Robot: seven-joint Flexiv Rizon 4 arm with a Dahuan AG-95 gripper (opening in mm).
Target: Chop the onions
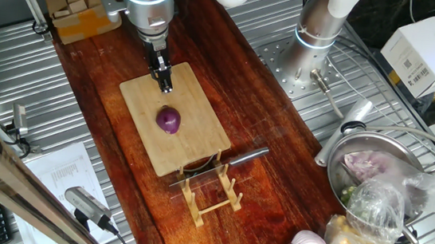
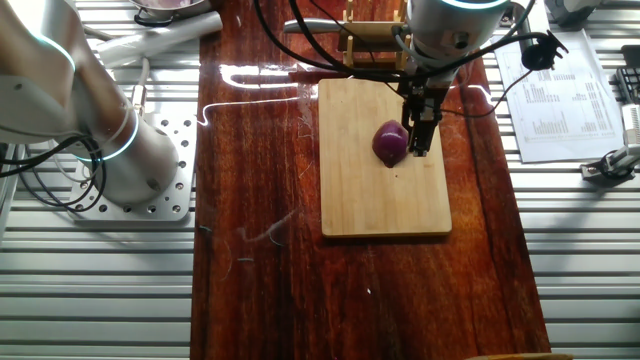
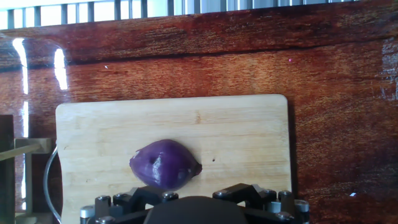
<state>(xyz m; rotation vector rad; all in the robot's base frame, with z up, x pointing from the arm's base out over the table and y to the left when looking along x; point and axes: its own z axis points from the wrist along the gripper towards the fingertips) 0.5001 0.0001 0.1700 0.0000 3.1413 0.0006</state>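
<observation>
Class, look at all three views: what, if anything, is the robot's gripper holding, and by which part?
Nothing. The gripper hangs above the cutting board with nothing between its fingers; the purple onion lies loose on the board, and the knife rests in its rack.

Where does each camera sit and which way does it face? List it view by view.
One fixed view: high, looking down the table; arm and gripper above cutting board, onion.
The other fixed view: high on the opposite side; gripper beside the onion.
Hand view: on the hand, looking down; the gripper's open fingers show at the bottom edge.
All views share the onion on the board.
</observation>
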